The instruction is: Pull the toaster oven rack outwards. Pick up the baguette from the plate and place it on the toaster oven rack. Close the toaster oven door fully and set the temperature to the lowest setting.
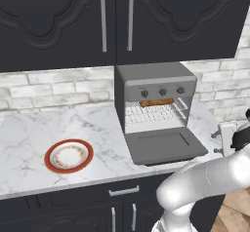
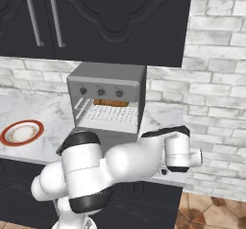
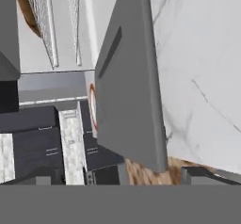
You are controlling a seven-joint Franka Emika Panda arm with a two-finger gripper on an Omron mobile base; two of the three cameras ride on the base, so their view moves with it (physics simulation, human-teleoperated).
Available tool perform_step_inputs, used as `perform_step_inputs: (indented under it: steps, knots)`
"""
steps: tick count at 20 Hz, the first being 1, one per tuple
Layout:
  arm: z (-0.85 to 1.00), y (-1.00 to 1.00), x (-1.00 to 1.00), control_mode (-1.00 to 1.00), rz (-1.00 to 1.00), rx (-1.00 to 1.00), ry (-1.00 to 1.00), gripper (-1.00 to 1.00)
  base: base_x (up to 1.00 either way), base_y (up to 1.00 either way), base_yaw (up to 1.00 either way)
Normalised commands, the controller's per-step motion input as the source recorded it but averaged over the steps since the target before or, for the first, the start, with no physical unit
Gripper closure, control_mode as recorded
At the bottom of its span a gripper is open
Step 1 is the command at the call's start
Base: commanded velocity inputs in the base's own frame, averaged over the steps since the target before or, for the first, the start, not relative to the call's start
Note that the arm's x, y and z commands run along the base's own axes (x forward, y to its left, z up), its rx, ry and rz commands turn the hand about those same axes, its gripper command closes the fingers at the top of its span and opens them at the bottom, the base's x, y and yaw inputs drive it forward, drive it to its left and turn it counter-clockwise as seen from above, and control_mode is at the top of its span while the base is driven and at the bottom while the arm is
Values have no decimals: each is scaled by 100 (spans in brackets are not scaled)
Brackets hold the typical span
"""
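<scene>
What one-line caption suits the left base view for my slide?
Baguette lies on the toaster oven rack, door dropped open, plate bare.

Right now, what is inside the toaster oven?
Inside the toaster oven lies the baguette on the toaster oven rack, near the back. The cavity's far corners stay hidden.

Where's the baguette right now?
The baguette lies on the toaster oven rack inside the toaster oven, toward the back below the knobs; the plate to its left is empty.
</scene>
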Motion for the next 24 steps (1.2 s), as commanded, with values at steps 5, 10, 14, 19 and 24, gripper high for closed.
perform_step_inputs:
  steps: [5,10,14,19,24]
  knots:
    - [-7,40,-10,-100,0,0,-25,-100,0,0,0]
    - [-15,48,0,-100,0,0,-17,-100,0,0,0]
    - [-6,22,0,-100,-4,0,-9,-100,0,0,0]
    - [-6,9,-1,-100,-15,0,-4,-100,0,0,0]
    - [-23,0,-17,-100,-13,0,-1,-100,0,0,0]
